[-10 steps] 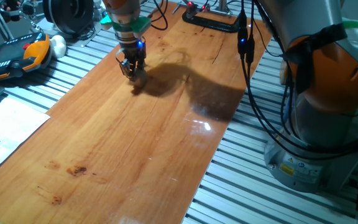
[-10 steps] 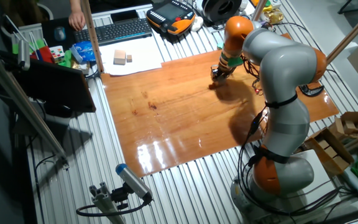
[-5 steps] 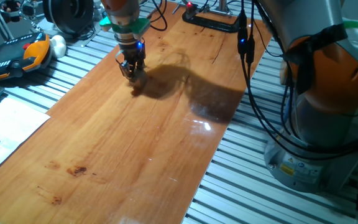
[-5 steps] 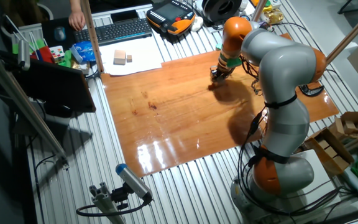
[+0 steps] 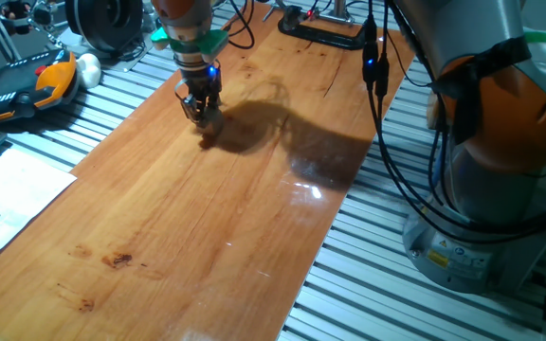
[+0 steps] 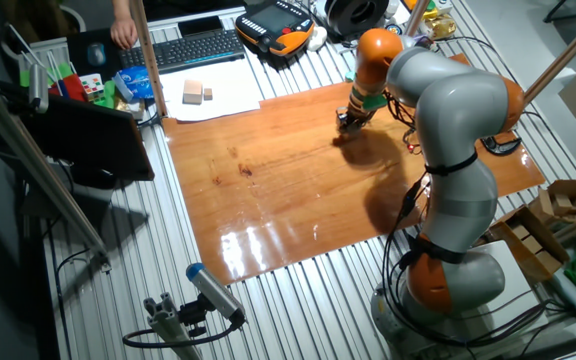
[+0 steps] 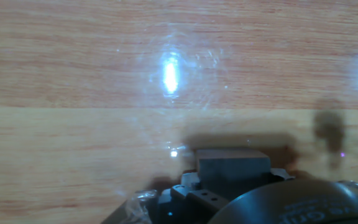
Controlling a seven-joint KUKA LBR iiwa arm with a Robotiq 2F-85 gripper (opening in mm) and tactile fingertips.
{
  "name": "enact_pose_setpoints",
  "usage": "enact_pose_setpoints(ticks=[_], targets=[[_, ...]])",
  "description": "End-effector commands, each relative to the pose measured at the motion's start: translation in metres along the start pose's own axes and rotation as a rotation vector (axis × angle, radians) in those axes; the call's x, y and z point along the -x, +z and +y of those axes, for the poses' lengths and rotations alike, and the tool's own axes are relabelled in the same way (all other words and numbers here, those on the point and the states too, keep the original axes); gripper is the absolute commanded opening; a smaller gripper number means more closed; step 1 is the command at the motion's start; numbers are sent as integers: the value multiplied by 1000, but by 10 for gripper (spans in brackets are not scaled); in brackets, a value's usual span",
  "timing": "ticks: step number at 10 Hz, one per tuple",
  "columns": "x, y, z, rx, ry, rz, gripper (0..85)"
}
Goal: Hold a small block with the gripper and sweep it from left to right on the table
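My gripper [image 5: 201, 112] stands low over the far part of the table [image 5: 188, 218], its black fingers pointing down under the blue light. In the other fixed view the gripper [image 6: 347, 123] is near the board's far edge [image 6: 268, 190]. The hand view shows the small block [image 7: 233, 164] as a greyish cube sitting at the finger ends, just above the wood [image 7: 73, 137]. The gripper is shut on it. In both fixed views the block is too small to make out between the fingers.
An orange and black pendant [image 5: 25, 85] lies on the aluminium slats at the left. White paper [image 6: 208, 100] with pale blocks [image 6: 200, 93] sits beside the board, near a keyboard [image 6: 193, 47]. A black clamp [image 5: 325, 30] holds the board's far end. The arm's base [image 5: 500, 189] and cables [image 5: 377, 104] stand at the right.
The gripper with the block has shifted a little along the board, slightly leftward in the other fixed view. Nothing else has moved.
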State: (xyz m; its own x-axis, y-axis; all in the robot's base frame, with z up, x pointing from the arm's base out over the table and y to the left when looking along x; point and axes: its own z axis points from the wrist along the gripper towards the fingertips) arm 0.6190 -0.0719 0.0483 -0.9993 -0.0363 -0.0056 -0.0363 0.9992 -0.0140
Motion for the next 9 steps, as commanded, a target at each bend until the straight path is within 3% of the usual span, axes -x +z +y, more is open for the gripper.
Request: enact_pose_setpoints(ticks=[1, 9], targets=[[0, -1, 3, 0, 5, 1, 300], [-8, -3, 32, -11, 56, 0, 327]])
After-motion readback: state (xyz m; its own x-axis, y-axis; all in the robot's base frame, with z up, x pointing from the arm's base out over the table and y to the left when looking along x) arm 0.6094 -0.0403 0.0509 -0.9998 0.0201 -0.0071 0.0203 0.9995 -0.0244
